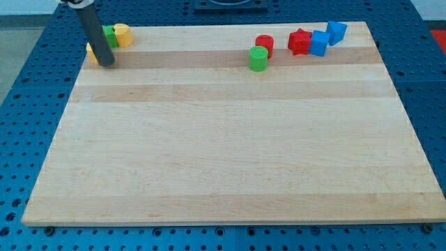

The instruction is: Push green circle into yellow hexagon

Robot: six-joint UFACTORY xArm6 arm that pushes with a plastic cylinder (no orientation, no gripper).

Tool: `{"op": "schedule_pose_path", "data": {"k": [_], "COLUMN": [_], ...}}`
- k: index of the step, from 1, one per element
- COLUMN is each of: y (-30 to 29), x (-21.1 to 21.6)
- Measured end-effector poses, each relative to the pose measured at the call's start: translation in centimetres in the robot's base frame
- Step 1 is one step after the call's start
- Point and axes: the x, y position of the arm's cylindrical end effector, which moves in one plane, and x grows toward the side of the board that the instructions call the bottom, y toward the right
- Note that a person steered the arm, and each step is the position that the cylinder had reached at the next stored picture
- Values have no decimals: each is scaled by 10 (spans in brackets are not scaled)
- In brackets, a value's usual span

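The green circle (258,58) is a short cylinder near the view's top, right of centre, touching or almost touching a red circle (265,45) behind it. My tip (106,65) rests on the board at the top left, far to the left of the green circle. A yellow block (90,53) sits right beside the rod on its left and is mostly hidden by it, so I cannot tell its shape. A second yellow block (123,34), rounded in outline, sits just above and to the right of the rod, touching another green block (111,36).
A red star (300,42) and two blue blocks (319,42) (336,32) cluster at the top right. The wooden board (223,153) lies on a blue perforated table (28,104).
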Motion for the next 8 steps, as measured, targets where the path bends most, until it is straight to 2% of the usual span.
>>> {"op": "schedule_pose_path", "data": {"k": [1,2,3,4,5,8], "y": [8,-28,-56,-58,-58,-35], "x": [31,53,50,20,-29,-13]}}
